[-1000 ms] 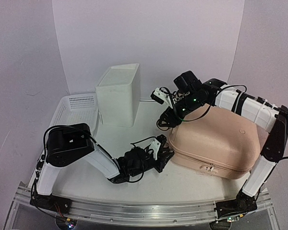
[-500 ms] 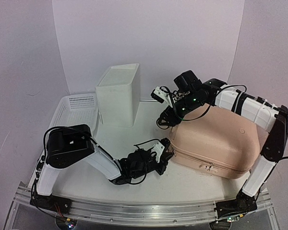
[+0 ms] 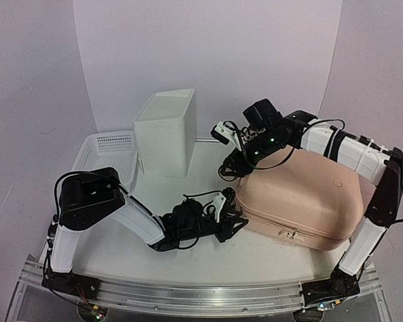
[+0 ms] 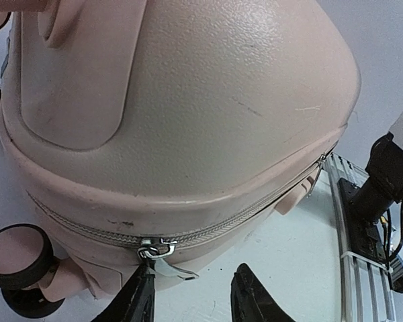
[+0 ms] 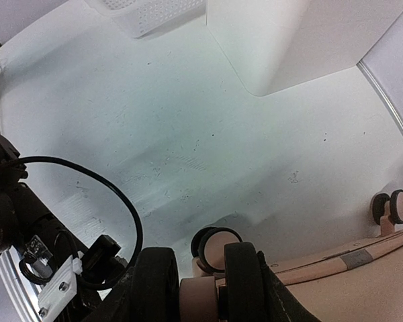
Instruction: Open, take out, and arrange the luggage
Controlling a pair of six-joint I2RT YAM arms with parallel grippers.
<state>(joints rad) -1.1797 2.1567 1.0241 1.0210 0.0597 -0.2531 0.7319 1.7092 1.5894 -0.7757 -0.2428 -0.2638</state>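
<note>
Luggage [image 3: 302,194] zipped shut, lying flat on the table [image 3: 181,184]; both grippers at its left end.
Left gripper [image 4: 195,298] at the luggage's near-left corner: jaws moderately apart, holding nothing, one fingertip [image 4: 146,282] right at the zipper pull [image 4: 162,253]. Right gripper [image 5: 200,278] at the near-left corner, clamped on a pink wheel stem, caster wheel [image 5: 215,245] just beyond. White box [image 3: 164,134] stands beyond the luggage's left end.

The suitcase [image 3: 302,198] lies on the right of the table [image 3: 188,188], the drawer box [image 3: 164,134] at far centre to its left, the mesh basket [image 3: 107,154] just left of that box, and the left gripper [image 3: 233,225] at the suitcase's near-left corner.
</note>
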